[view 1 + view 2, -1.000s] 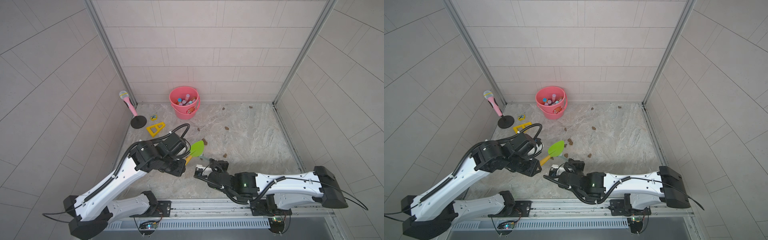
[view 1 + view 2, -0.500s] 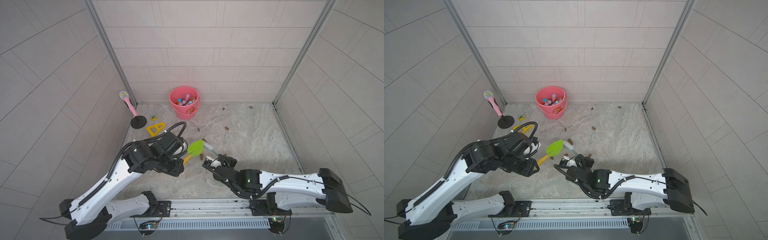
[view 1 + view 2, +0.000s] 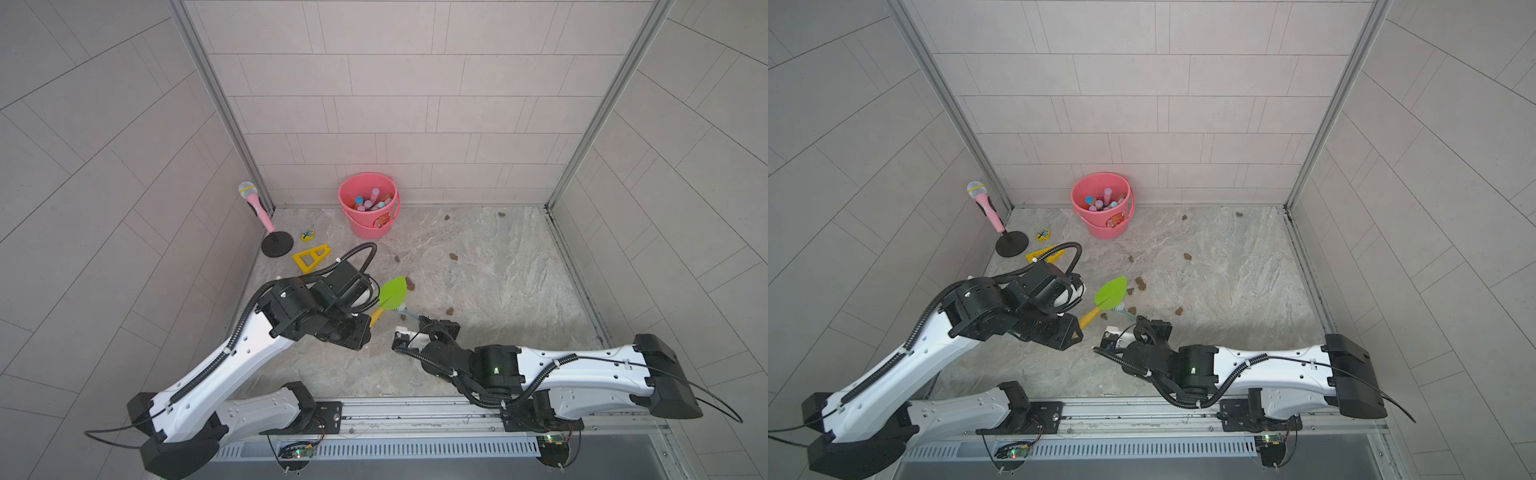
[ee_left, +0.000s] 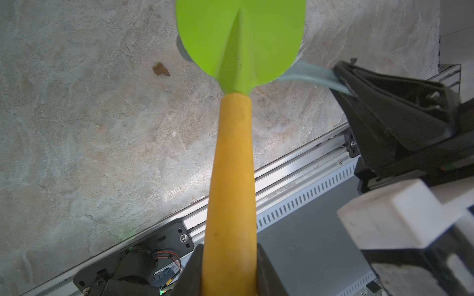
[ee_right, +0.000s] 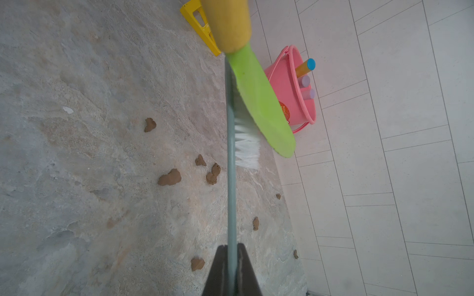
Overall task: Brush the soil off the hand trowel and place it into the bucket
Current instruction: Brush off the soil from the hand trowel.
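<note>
The left gripper [image 4: 229, 258] is clamping the yellow handle of the trowel [image 3: 392, 293], with its jaws closed tight on both sides of it. It is holding the tool off the floor [image 3: 478, 270] near the middle, slightly left. The green blade is pointing toward the far wall.

The right gripper [image 5: 232, 258] is pinching the thin teal handle of the brush [image 5: 230, 192], jaws closed on it, and is reaching in from the right. The white bristles [image 5: 247, 148] are lying against the blade's near-right edge. In both top views the blade is hiding most of the brush head.

The bucket [image 3: 368, 226] is standing at the far wall, left of centre, well apart from the trowel. Coloured sticks [image 3: 370, 203] are standing inside it and taking up part of the opening.

The soil [image 5: 169, 177] is lying in scattered lumps on the floor:
- a cluster just right of the blade;
- others farther right and toward the far wall;
- one between the blade and the bucket.

The left arm's black cable [image 3: 368, 245] is looping up between the trowel and the bucket. At the far left, a yellow triangle [image 3: 311, 258], a small yellow disc [image 3: 307, 235] and a pink toy microphone [image 3: 259, 210] on a black stand are sitting apart from both arms.
</note>
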{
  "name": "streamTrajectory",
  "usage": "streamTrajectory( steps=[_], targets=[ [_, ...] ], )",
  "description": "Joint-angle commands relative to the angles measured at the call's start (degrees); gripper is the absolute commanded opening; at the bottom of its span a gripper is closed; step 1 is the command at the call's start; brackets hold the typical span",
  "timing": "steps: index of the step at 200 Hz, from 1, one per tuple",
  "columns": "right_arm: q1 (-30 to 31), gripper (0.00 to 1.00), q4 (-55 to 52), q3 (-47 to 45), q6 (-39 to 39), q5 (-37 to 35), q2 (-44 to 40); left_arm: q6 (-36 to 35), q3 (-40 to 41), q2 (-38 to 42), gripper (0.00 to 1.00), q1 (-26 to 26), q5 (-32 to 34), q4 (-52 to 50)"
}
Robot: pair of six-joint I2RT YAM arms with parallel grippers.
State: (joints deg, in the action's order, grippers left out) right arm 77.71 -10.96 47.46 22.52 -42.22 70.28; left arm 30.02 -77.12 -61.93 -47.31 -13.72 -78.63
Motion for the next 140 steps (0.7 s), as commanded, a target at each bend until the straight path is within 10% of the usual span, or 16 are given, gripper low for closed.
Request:
streamTrajectory(
  steps=[1, 63, 140],
  targets=[
    [-3.4, 0.0, 3.4, 0.4, 1.8, 0.6, -1.9, -0.3, 0.7, 1.7, 0.0, 0.5, 0.2, -0.4],
    [-12.0, 0.0, 3.0, -1.1, -3.5, 3.8, -5.2, 0.1, 0.5, 4.2, 0.0, 1.4, 0.5, 0.0],
    [-29.6, 0.0, -1.4, -3.5, -42.5, 28.6, -14.8, 2.5, -3.5, 5.4, 0.0, 3.3, 7.8, 7.8]
  ],
)
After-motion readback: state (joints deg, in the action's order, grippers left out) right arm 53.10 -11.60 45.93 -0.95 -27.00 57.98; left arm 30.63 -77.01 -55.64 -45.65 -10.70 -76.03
